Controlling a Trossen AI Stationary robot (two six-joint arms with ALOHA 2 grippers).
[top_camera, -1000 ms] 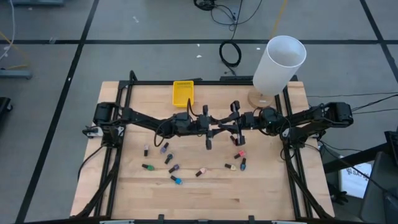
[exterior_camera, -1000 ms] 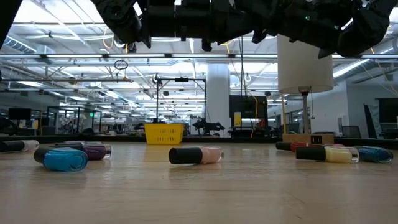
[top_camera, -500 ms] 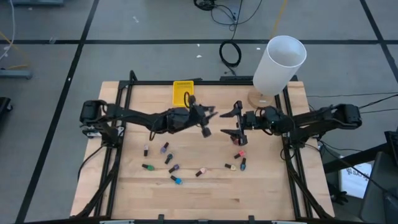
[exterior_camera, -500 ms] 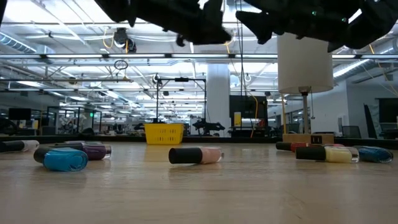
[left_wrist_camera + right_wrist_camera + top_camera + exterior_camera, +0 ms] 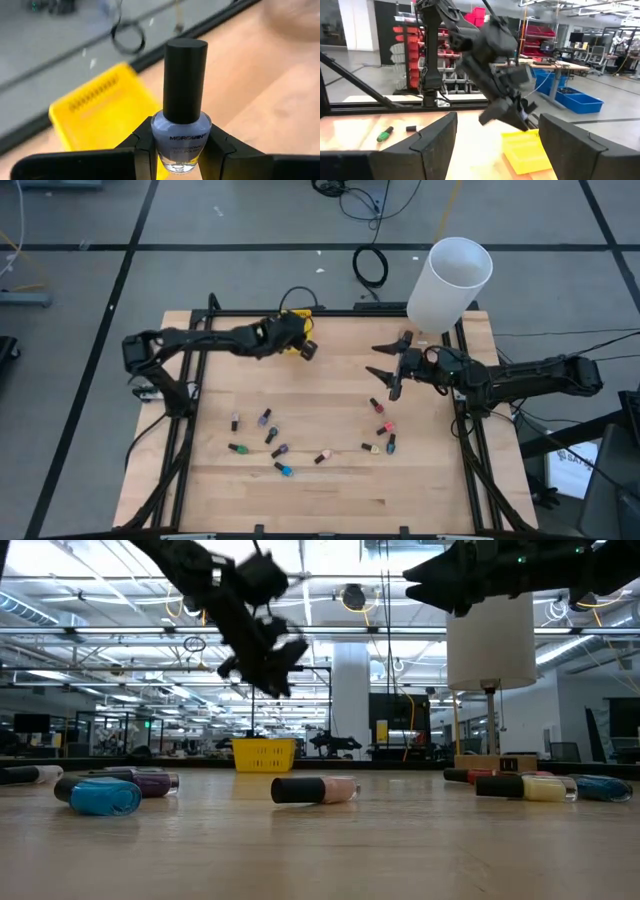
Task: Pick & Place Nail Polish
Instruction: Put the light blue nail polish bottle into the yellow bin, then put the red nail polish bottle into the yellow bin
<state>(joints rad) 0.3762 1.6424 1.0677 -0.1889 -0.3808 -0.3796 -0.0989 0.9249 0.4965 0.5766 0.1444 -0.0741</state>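
While the left gripper (image 5: 181, 150) hangs above the yellow bin (image 5: 291, 330) at the far edge of the table (image 5: 420, 480), its fingers (image 5: 145, 145) are clamped on a pale blue nail polish bottle (image 5: 181, 137), which stands upright between them with its dark cap up. From overhead that bottle is too small to make out, and the arm covers part of the bin; in the low view the arm shows only as a dark shape above the bin, the bottle lost against it. The right gripper (image 5: 388, 368) is raised over the right half of the table near the foot of a white lamp (image 5: 450, 280), its jaws spread apart with nothing between them; its own camera shows both fingers (image 5: 432, 142) wide and empty, looking across at the left arm and the bin. The other nail polish bottles (image 5: 270, 435) lie scattered on the near half of the table, one group left of centre and a smaller group (image 5: 383, 435) below the right gripper. Several colours cannot be told from above; the low view shows a blue one (image 5: 100, 795) and a beige one (image 5: 315, 789) lying on their sides
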